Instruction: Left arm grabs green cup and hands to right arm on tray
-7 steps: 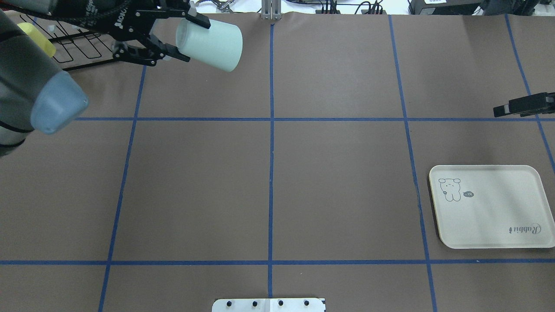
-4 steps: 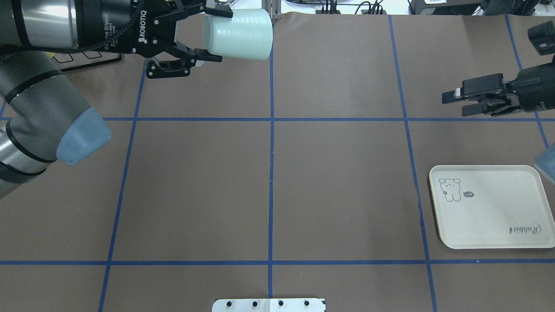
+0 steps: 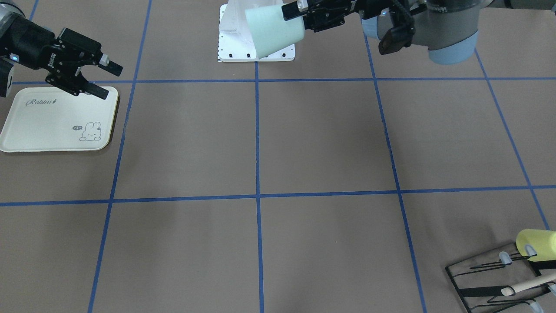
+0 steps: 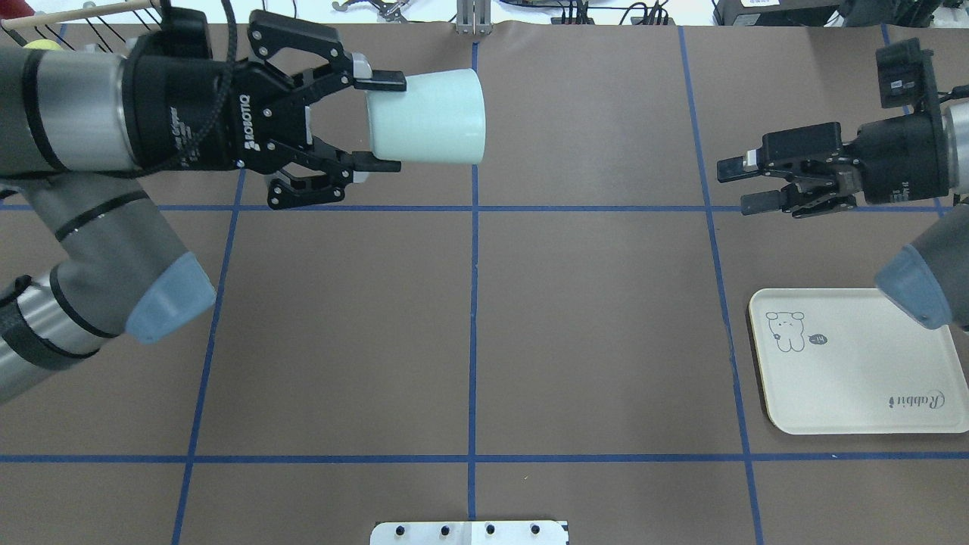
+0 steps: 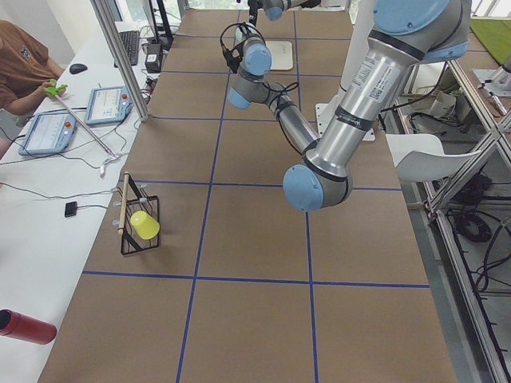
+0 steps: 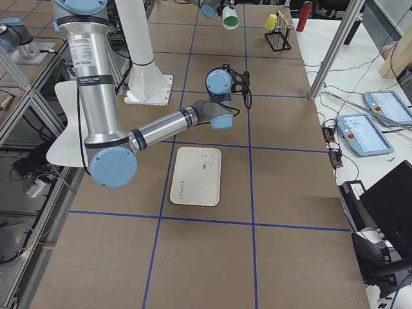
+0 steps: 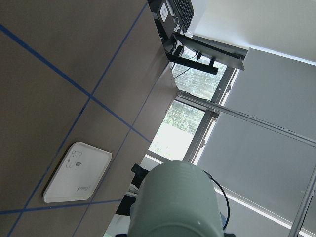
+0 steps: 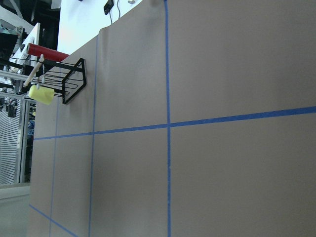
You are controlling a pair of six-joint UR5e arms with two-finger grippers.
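Observation:
The pale mint-green cup (image 4: 428, 117) lies on its side in the air above the table's far middle. My left gripper (image 4: 382, 121) is shut on its narrower end. The wider end points toward my right gripper (image 4: 738, 185), which is open and empty, in the air some way off to the right. The front-facing view shows the cup (image 3: 273, 30) and the open right gripper (image 3: 108, 80) above the far edge of the cream tray (image 3: 52, 126). The tray (image 4: 855, 363) lies bare at the near right. The left wrist view shows the cup (image 7: 175, 202) and the tray (image 7: 76, 173).
A black wire rack (image 3: 491, 278) with a pale yellow cup (image 3: 536, 245) and a wooden stick stands at the far left corner. A white base plate (image 4: 469, 532) sits at the near edge. Blue tape lines cross the brown table. A red bottle (image 5: 24, 327) lies off the table.
My left arm has carried the green cup rightward, away from the rack and toward the centre line. My right gripper has come in from the right edge toward the cup, staying open.

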